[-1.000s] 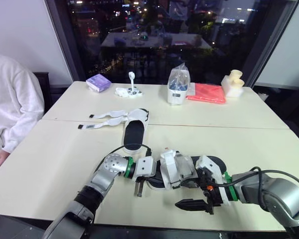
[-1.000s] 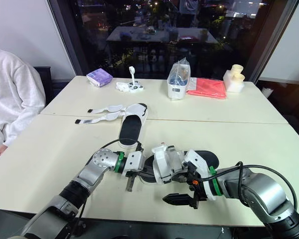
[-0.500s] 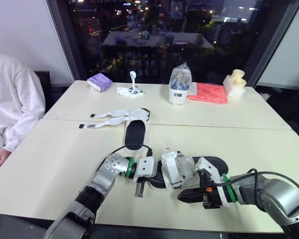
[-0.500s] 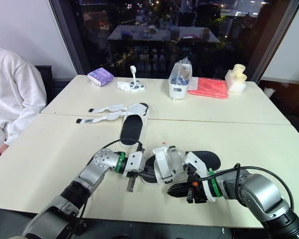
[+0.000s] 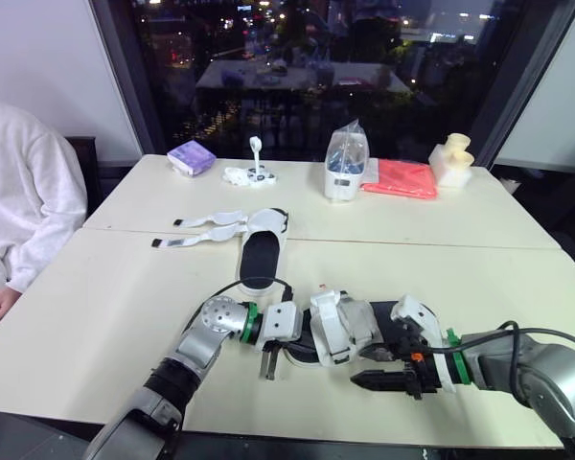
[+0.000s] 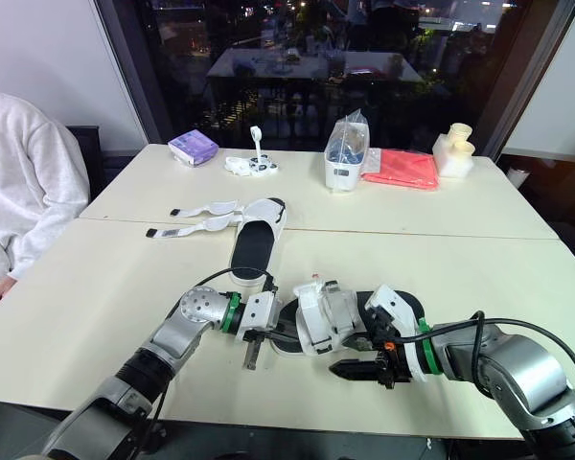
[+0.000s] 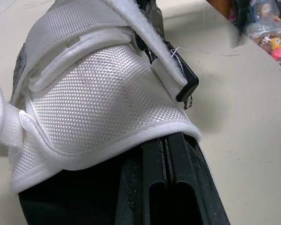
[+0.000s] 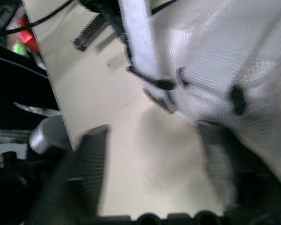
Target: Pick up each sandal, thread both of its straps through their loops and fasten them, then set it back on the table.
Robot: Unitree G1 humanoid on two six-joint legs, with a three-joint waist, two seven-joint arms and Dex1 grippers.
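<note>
Sandal work sits at the near edge of the table. The right claw lies low over the tabletop with its fingers apart and bare table between them, pointing left at the near sandal and just short of its white straps, gripping nothing. The left claw is at the left, toe end of the same sandal, touching or almost touching the black sole; can't tell if it is clamped or loose. In the left wrist view the white mesh upper fills the frame, with a strap edge running past a black loop. The near sandal rests on the table between the two claws, sole down, straps wrapped over the top. Farther back and a bit left lies the far sandal, flat, black insole up, with its two loose straps spread out to the left on the table. Along the far side of the table, left to right: a purple box, a small white object, a clear bag, a red cloth and a cream object. A person in a white top sits at the far left.
</note>
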